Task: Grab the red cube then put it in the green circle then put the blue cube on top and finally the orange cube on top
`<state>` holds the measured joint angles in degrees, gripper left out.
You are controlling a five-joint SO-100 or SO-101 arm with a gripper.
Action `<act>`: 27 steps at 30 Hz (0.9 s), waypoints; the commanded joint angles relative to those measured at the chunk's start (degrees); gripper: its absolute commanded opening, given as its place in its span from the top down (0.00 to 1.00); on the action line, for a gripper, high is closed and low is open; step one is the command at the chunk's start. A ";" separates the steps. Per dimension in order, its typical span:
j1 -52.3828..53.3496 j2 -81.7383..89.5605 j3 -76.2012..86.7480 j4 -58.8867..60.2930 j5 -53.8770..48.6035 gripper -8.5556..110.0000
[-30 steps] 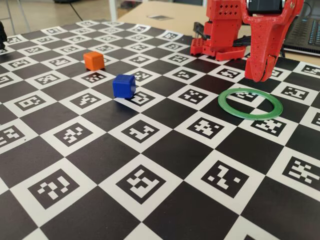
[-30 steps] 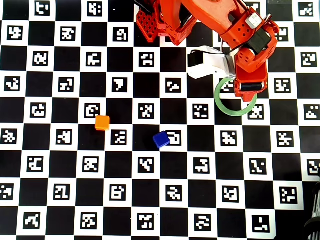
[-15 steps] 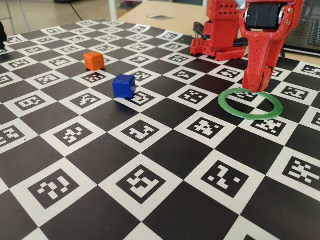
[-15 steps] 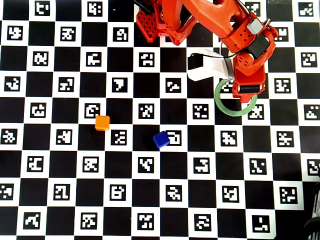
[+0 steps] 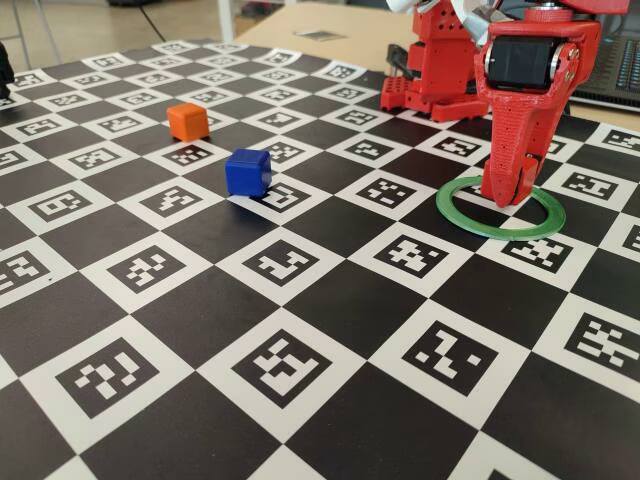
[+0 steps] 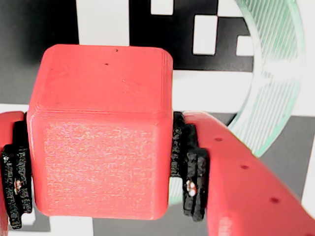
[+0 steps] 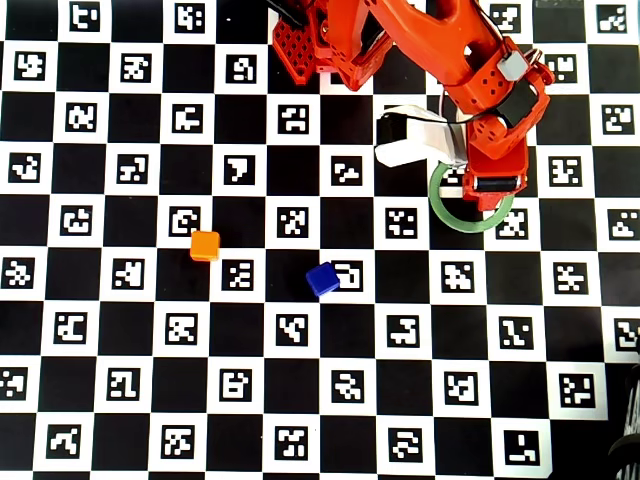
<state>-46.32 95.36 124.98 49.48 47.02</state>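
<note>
Red cube (image 6: 101,132) sits pinched in my gripper (image 5: 510,195), low over the green circle (image 5: 500,228) at the fixed view's right. I see blue cube (image 5: 247,171) and orange cube (image 5: 187,121) upper left on the tabletop (image 5: 330,300).

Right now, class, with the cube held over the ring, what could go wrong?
1. The claw is low inside the green circle; opening could nudge the thin ring.
2. The red cube may land off-centre, leaving a poor base.
3. The blue cube and orange cube could topple when stacked.
</note>
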 commanded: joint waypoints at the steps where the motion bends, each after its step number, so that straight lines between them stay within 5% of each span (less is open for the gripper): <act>1: -0.44 0.44 0.00 -1.14 0.70 0.89; 27: 0.09 -1.05 0.18 -2.02 1.76 0.88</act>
<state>-46.32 94.13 126.65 47.29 48.43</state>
